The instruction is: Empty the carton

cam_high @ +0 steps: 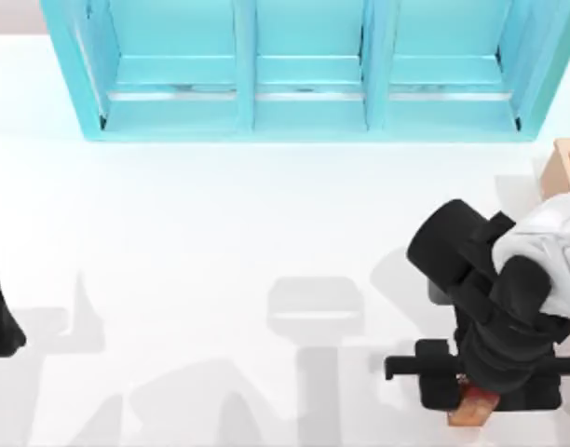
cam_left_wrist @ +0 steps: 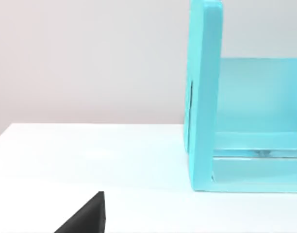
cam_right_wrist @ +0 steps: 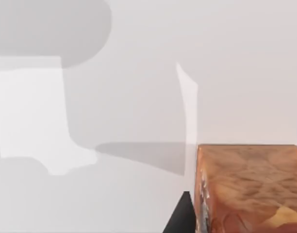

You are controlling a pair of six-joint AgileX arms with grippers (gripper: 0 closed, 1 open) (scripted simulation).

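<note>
Currently my right gripper (cam_high: 471, 402), at about 5 o'clock on the counter (cam_high: 220, 242), is clamped on an orange-brown packet (cam_high: 473, 407), which sits between the fingers in the right wrist view (cam_right_wrist: 250, 189). The carton (cam_high: 566, 168) sits at the 3 o'clock edge, well apart from the gripper, toward 1 o'clock from it. I judge this the carry-out step; next comes releasing the packet here on the counter. My left arm (cam_high: 1, 307) is parked at 9 o'clock; its gripper state I cannot tell.
</note>
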